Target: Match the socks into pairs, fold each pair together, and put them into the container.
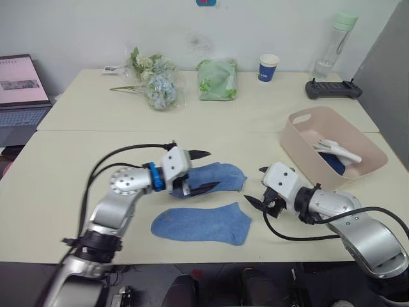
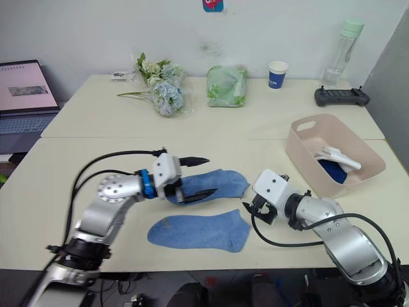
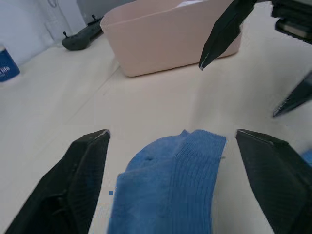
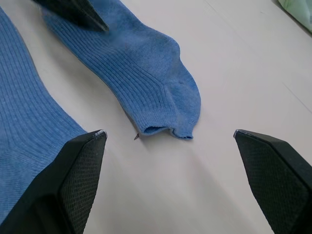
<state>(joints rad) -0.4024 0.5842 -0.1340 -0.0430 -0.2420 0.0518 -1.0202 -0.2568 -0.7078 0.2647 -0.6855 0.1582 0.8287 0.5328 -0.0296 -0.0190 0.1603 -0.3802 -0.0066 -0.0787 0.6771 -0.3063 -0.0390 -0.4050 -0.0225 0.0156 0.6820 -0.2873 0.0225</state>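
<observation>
Left eye view: two light blue socks lie on the surface, one [image 1: 217,177] farther from the robot than the other [image 1: 202,223]. Left pincer [image 1: 204,170] is spread open over the far sock; right pincer [image 1: 259,185] is open too, just beside both. Right of them, the tub [image 1: 300,137] holds white socks [image 1: 339,151] and something navy [image 1: 332,161], count unclear. No writing is readable.

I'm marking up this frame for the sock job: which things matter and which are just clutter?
Job:
- two light blue ribbed ankle socks on the table
- pale pink oblong plastic tub, white and navy socks inside
- left gripper and right gripper, open

Clutter:
- flower bunch
- green bag
- blue paper cup
- clear bottle
- black controller
- laptop
</observation>
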